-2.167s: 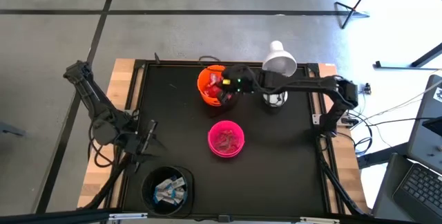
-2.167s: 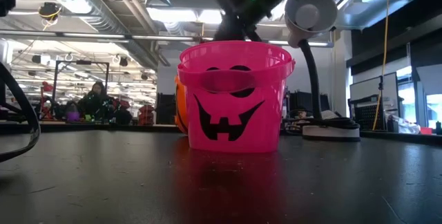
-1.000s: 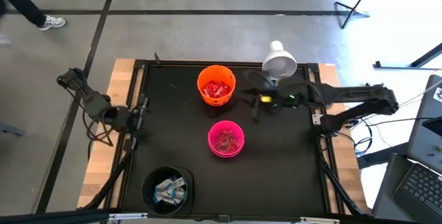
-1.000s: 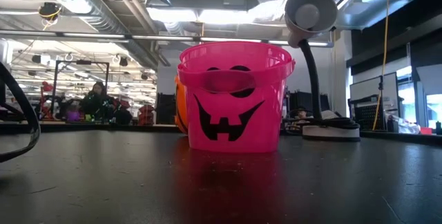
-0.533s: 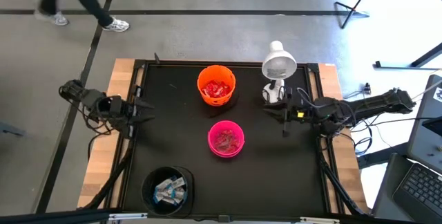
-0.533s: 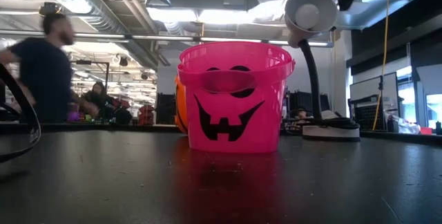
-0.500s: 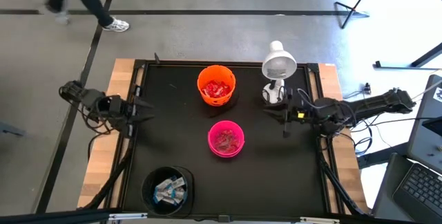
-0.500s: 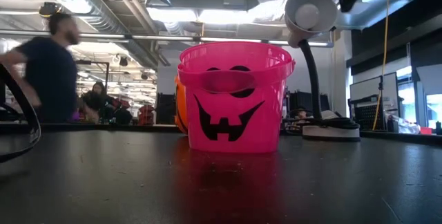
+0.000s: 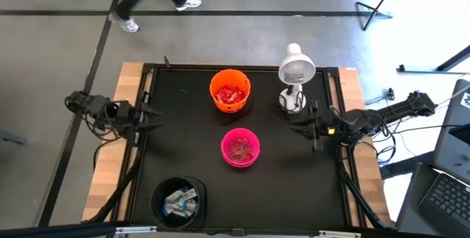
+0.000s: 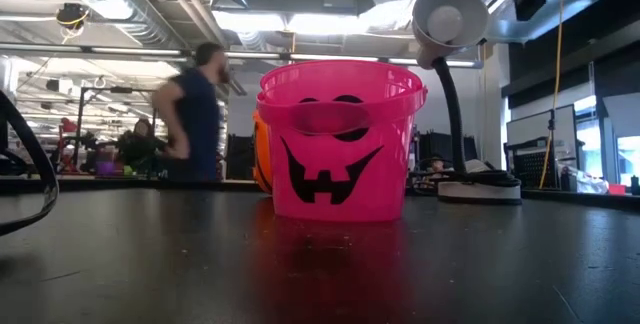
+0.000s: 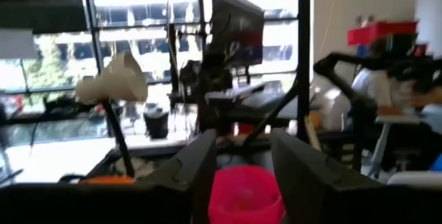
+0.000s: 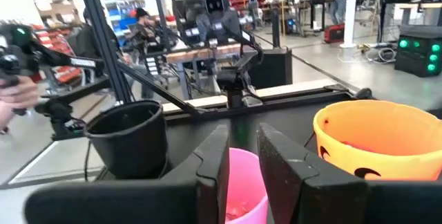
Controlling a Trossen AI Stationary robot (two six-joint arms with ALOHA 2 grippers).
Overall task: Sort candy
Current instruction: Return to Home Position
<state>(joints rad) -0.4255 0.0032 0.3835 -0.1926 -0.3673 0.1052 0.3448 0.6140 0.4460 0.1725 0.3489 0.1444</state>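
Candy lies sorted in three bowls. Red sweets [image 9: 230, 93] fill the orange bowl [image 9: 218, 84]. Pinkish sweets [image 9: 239, 148] lie in the pink bowl [image 9: 225, 156], which stands on its base mid-table. Blue-and-white sweets [image 9: 178, 200] sit in the black bowl [image 9: 156, 194] near the front edge. My left gripper [image 9: 149, 115] hovers open at the table's left edge, pointing right; the pink bowl [image 11: 245, 191] shows between its fingers, far off. My right gripper [image 9: 302, 127] hovers open at the right side, pointing left toward the pink bowl [image 12: 243, 182]. Neither holds candy.
A white desk lamp [image 9: 296, 65] stands on its base [image 9: 291, 103] at the far right, close to my right gripper. A raised black rim [image 9: 144, 76] frames the mat. A person [image 10: 197, 114] walks past beyond the far edge. Bare mat [image 9: 294, 186] lies front right.
My right gripper has drawn back from the middle of the table toward the right edge, away from the orange bowl. My left arm has swung round to point right across the table. The bowls have stayed put. A person has walked across behind the table.
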